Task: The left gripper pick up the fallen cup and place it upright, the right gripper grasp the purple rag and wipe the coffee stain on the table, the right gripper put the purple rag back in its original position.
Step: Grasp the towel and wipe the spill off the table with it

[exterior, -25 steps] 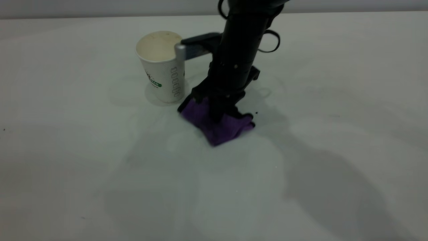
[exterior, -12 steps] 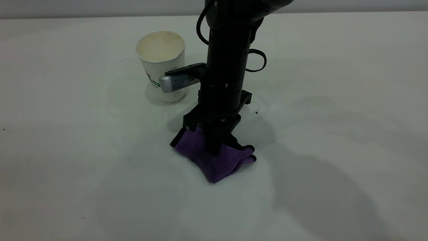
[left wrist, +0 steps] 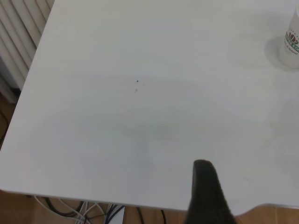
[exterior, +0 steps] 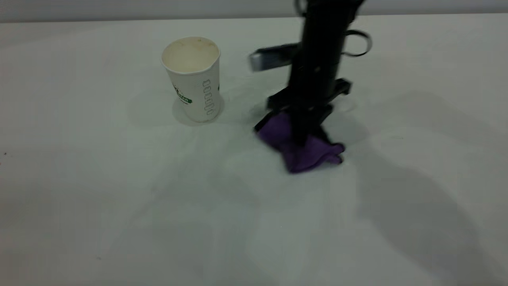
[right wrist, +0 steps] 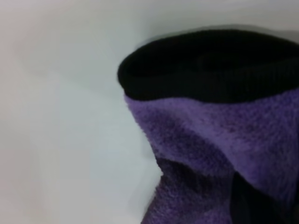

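The cup (exterior: 192, 79) stands upright on the table (exterior: 119, 206), cream inside showing; its edge also shows in the left wrist view (left wrist: 293, 39). My right gripper (exterior: 302, 133) points down, shut on the purple rag (exterior: 307, 153), pressing it on the table to the right of the cup. The silver-grey block (exterior: 262, 60) sticks out toward the cup. In the right wrist view the purple rag (right wrist: 219, 140) with its black edging fills the right part of the picture. No coffee stain shows. My left gripper (left wrist: 231, 200) hovers over the table's edge, away from the cup, open and empty; one finger (left wrist: 205, 193) shows.
The table's edge (left wrist: 93, 198) runs close under the left gripper, with cables and brown floor beyond. Two tiny dark specks (left wrist: 137, 85) lie on the table. The right arm's shadow (exterior: 397, 206) falls to the front right.
The right gripper dragged the rag from beside the cup toward the front, then back and to the right. The cup has not moved.
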### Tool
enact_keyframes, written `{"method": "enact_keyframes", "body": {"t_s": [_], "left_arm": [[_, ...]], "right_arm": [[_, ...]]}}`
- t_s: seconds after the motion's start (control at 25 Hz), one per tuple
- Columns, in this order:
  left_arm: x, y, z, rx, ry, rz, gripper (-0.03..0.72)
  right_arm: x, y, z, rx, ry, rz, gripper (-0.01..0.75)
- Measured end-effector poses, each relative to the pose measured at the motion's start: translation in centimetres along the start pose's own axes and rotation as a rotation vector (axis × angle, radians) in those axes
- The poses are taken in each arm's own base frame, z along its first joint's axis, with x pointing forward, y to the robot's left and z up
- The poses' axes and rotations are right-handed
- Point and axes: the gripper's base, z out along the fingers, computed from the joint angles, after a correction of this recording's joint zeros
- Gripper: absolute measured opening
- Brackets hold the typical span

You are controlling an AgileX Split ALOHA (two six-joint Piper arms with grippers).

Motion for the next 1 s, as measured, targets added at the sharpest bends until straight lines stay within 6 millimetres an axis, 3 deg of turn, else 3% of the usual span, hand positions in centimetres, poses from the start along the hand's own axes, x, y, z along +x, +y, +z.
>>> {"method": "enact_keyframes", "body": {"t_s": [0.32,0.56,0.72,1.0], "left_arm": [[0.0,0.0,0.0,0.000,0.000,0.000,0.519],[0.0,0.0,0.0,0.000,0.000,0.000,0.519],[0.0,0.0,0.0,0.000,0.000,0.000,0.519],[0.0,0.0,0.0,0.000,0.000,0.000,0.519]], "right_arm": [[2.4,-11.3,-2.8,0.040,-0.016,0.265,0.056],[5.2,-17.2,-4.1,0.040,-0.012,0.477,0.068],[5.9,-18.2,-4.4,0.022,-0.006,0.514,0.127],[5.6,-17.5,-4.8,-0.034,-0.008,0.456,0.410]]}}
